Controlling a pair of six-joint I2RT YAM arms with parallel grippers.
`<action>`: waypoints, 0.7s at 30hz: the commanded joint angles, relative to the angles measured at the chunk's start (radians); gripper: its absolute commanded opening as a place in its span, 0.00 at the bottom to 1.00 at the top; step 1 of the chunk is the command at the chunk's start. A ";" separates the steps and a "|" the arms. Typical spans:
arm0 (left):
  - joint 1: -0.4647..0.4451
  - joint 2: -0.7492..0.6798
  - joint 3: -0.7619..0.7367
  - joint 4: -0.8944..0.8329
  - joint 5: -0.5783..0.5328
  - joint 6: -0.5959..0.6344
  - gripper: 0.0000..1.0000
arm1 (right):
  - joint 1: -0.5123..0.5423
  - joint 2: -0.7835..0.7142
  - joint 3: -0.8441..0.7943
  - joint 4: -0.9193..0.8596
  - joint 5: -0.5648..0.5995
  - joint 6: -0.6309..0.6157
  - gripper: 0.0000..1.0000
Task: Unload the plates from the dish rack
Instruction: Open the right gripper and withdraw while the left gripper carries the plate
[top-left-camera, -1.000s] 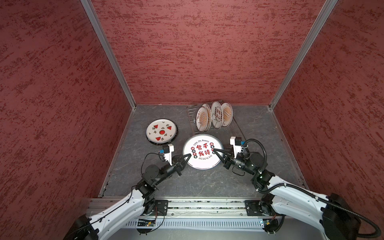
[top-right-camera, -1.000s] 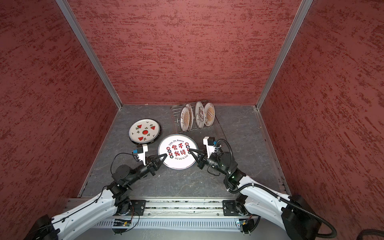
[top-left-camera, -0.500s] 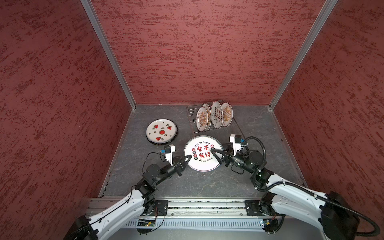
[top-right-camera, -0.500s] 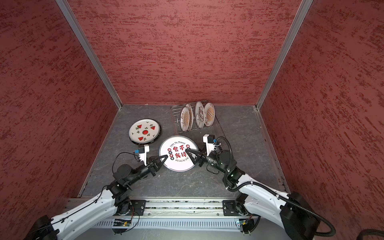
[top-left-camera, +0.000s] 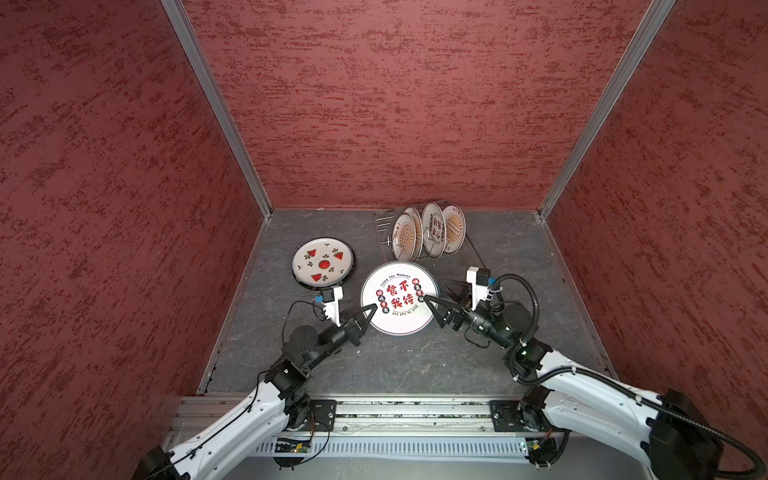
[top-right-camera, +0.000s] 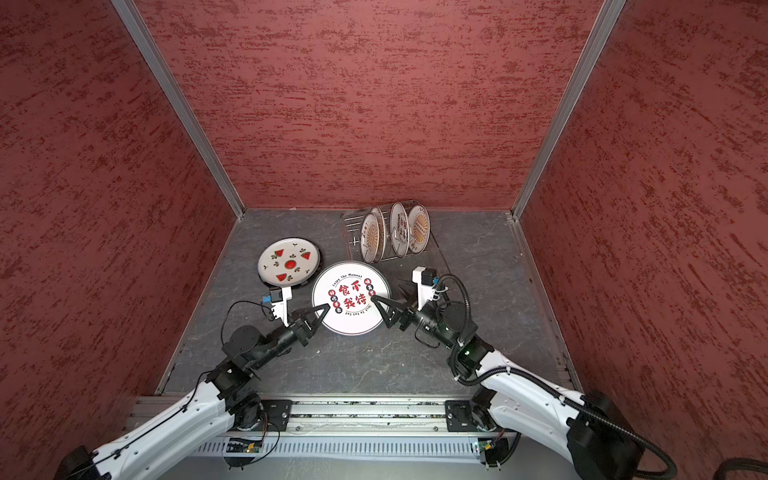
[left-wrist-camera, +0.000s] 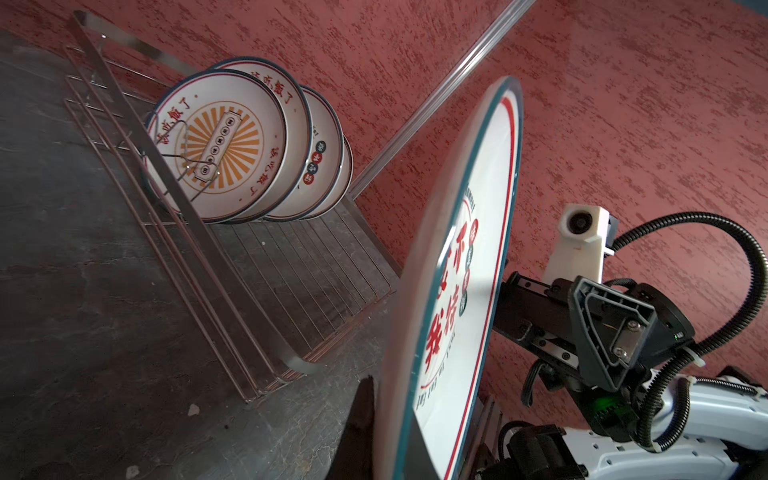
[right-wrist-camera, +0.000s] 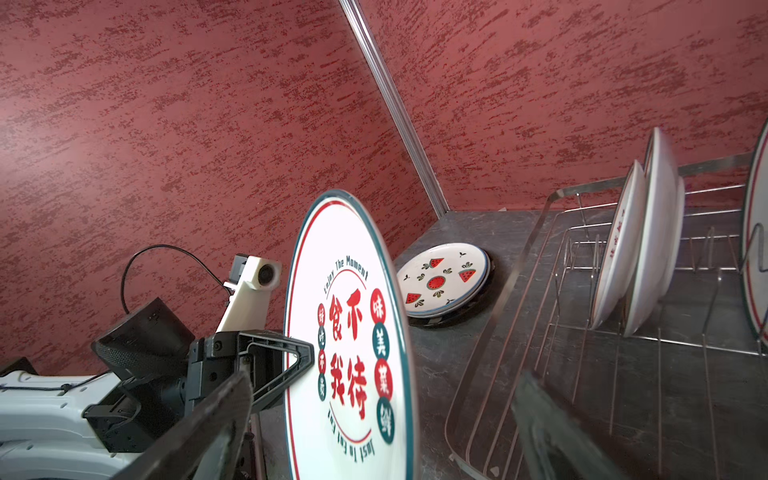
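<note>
Right wrist view: white plate (right-wrist-camera: 345, 332) (teal-rimmed) bears red characters.

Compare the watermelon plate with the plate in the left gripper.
The watermelon plate lies flat on the table, untouched; the lettered plate is tilted, its rim pinched in the left gripper. The watermelon plate shows red slices; the lettered plate shows red characters inside a teal rim. Both are round, white and out of the dish rack.
</note>
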 joint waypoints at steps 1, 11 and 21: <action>0.038 -0.036 0.032 -0.019 -0.001 -0.050 0.00 | -0.004 -0.008 -0.015 0.018 0.005 -0.024 0.99; 0.303 -0.105 0.018 -0.157 0.127 -0.254 0.00 | -0.003 0.037 0.001 0.004 -0.005 -0.065 0.99; 0.463 -0.117 -0.003 -0.300 0.195 -0.351 0.00 | 0.006 0.162 0.065 -0.025 -0.032 -0.111 0.99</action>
